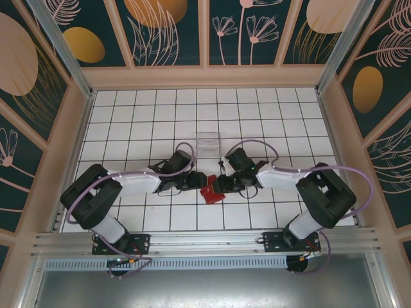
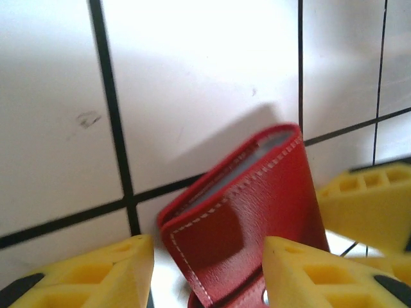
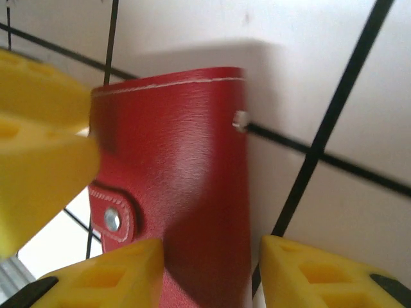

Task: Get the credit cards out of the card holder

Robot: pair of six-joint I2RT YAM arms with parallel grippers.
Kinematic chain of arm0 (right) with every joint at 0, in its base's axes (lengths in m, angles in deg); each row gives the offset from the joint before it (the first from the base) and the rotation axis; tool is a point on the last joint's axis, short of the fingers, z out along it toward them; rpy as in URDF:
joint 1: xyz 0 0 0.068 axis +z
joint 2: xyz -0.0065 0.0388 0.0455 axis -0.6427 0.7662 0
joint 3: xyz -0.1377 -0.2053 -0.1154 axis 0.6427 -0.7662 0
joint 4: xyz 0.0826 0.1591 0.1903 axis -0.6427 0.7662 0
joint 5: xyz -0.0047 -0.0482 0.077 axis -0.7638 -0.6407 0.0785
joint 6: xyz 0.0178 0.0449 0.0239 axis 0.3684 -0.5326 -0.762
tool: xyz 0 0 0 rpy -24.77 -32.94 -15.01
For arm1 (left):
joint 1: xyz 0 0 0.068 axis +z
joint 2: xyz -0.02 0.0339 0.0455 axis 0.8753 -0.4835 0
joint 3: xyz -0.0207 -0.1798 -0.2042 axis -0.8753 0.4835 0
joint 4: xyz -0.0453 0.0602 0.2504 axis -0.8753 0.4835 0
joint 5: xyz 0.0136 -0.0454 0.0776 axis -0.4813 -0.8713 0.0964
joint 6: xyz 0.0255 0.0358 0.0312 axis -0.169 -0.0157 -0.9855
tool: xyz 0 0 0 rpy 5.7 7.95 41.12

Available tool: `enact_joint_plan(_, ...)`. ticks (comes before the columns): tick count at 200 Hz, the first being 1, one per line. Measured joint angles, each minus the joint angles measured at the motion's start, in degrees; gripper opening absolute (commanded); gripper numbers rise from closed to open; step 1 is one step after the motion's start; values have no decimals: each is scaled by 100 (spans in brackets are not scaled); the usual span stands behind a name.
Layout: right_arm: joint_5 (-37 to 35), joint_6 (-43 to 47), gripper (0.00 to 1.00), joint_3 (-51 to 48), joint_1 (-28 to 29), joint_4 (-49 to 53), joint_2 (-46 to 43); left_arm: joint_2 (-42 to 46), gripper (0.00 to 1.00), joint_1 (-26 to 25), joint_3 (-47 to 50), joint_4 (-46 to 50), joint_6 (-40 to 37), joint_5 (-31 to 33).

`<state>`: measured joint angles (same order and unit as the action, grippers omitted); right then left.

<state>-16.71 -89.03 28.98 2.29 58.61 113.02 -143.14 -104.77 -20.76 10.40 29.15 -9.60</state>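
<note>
Red white-stitched card holder (image 2: pixel 257 205)

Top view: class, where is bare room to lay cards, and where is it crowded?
Bare: the far tiles between box and back wall, both far corners, and the near strip between wallet and rail. Crowded: the centre, where left claw and right claw flank the wallet.

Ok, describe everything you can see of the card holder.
The card holder is red, leather-like, pale-stitched, folded shut; a tab with a metal snap on one edge, and grey layers show at its open end. Over the tiled table, it is between the left pincer and right pincer, whose fingers straddle it without visibly clamping.
</note>
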Motion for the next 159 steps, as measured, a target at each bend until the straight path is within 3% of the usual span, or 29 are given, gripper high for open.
enact_joint_plan(77, -391, -901, 47, -363, 87, 20, -717, -345, 47, 0, -586, 151, -632, -297)
enact_joint_plan(121, -535, -1196, 47, -385, -256, -37, -885, -387, 49, 0, -741, 498, -933, -247)
enact_joint_plan(159, -332, -1296, 48, -420, -374, -205, -861, -85, 51, 0, -979, 1012, -1834, -11)
